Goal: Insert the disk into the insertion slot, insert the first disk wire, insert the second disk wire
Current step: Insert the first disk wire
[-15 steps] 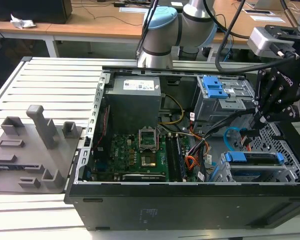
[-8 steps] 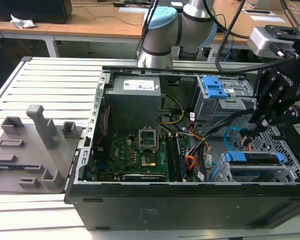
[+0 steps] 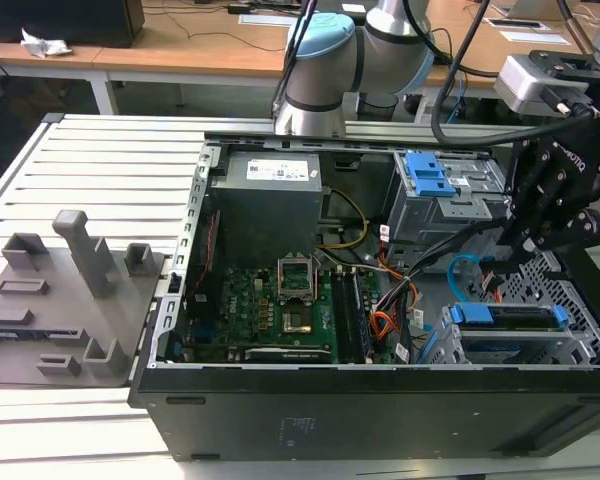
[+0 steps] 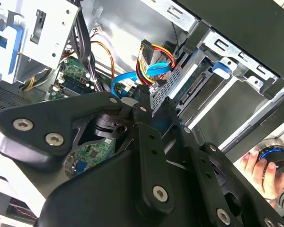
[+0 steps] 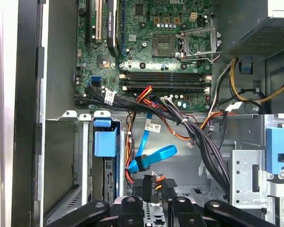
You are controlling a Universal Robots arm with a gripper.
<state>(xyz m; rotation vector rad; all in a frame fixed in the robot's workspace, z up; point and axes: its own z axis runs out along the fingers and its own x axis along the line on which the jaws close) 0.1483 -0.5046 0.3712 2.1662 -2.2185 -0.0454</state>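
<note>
Hanging at three o'clock in the exterior view, my black claw [image 3: 508, 245] reaches into the open black computer case [image 3: 280, 420]. It is part open. At six o'clock from it lies the flat silver disk in its bright blue plastic frame [image 3: 505, 318], sitting in the light grey metal slot with little holes [image 3: 580, 350]. A thin blue flat wire [image 3: 460, 265] curls at nine o'clock from my claw.

In the second wrist view my claw [image 4: 135, 101] is near the blue wire [image 4: 118, 80]. The disk [image 4: 221, 67] sits in the slot [image 4: 248, 75]. A person's hand [image 4: 262, 172] holds a round black thing [image 4: 273, 156].

In the first wrist view my claw [image 5: 156, 187] is just beside the blue wire [image 5: 154, 156]. The disk [image 5: 105, 139] is in the slot [image 5: 61, 161].
</note>
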